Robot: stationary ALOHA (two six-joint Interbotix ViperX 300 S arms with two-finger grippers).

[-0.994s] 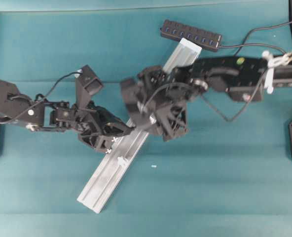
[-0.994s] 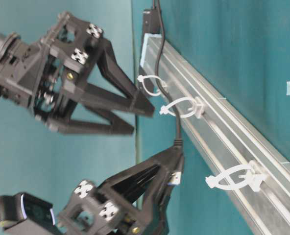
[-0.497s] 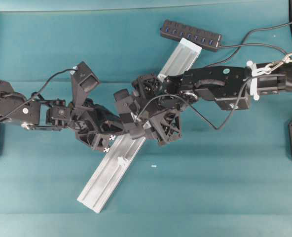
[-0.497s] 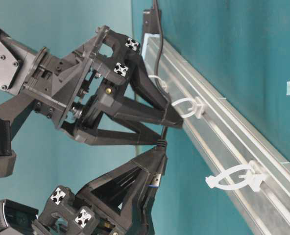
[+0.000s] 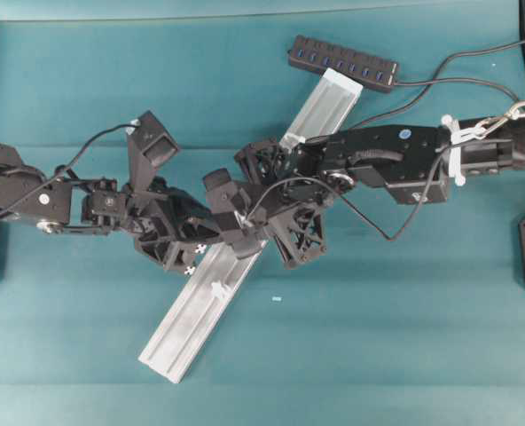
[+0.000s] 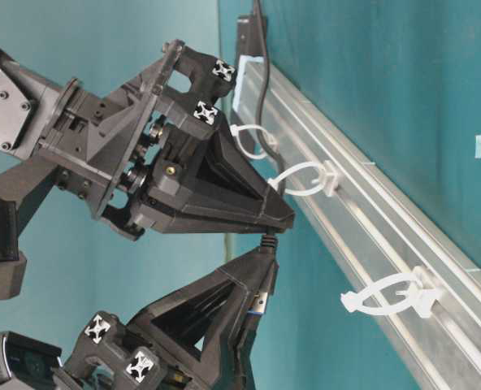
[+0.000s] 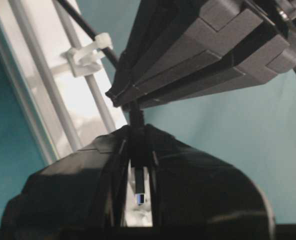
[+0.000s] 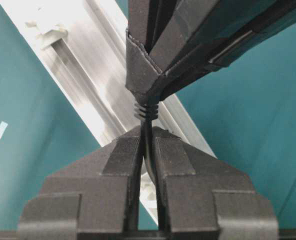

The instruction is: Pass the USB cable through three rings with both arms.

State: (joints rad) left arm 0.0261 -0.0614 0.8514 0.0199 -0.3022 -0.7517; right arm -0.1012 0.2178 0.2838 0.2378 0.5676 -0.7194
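— Overhead, where was the USB cable [image 5: 245,211]?

— Between my two jaws, tip to tip over the rail [image 5: 200,297], mid-length; the crowd of black hid the detail.

— Table level?

— My right jaws [image 6: 283,218] pinched the cable just below the second ring [image 6: 305,179]; my left jaws [image 6: 266,258] gripped the plug boot beneath. The third ring [image 6: 391,296] lay further down the rail.

— Wrist views?

— Both pairs pressed shut on the cable, its axis running jaw to jaw. Left was nearer the plug [image 7: 139,192].
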